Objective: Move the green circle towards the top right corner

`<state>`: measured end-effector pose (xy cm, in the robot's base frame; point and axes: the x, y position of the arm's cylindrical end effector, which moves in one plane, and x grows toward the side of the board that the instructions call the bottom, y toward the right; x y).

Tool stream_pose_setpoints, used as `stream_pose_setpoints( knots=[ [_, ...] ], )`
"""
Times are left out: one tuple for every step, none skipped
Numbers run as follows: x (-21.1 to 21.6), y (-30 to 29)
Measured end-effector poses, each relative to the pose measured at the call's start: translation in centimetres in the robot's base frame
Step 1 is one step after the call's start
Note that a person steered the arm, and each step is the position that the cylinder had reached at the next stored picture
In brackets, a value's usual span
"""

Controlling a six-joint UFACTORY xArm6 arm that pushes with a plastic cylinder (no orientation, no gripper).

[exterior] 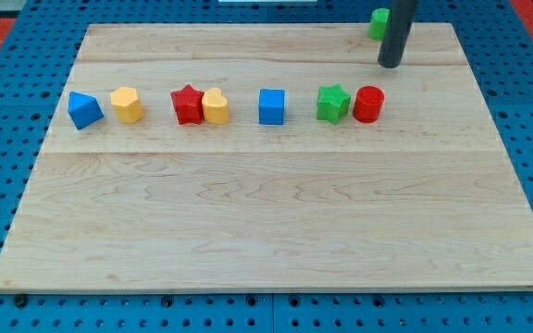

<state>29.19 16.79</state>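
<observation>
So my tip (390, 64) is sitting near the worktop's (266, 213) top right corner, and the green circle (378, 23) is peeking out just behind the rod, right at the top edge. No fingers on this rig, so nothing's grasping anything. Everything else is lining up across the upper part: blue block (84, 109), yellow (127, 104), red star (186, 104) touching a yellow heart (216, 106), blue cube (271, 106), green star (333, 103), red cylinder (368, 104).

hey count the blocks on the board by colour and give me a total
Blue: 2, triangular block and cube
Yellow: 2, and
Red: 2, star and cylinder
Green: 2, star and circle, partly behind my tip
Total: 8
</observation>
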Motion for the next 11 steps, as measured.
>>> stream_pose_setpoints(
  knots=[
    [-3.5, 7.1],
    [-9.9, 8.3],
    [-10.1, 8.1],
    [-8.8, 1.6],
    [-1.5, -4.2],
    [-2.1, -8.8],
    [-9.7, -10.4],
    [-9.9, -10.4],
    [-10.0, -6.9],
    [-9.4, -2.5],
    [-4.9, -2.2]
  ],
)
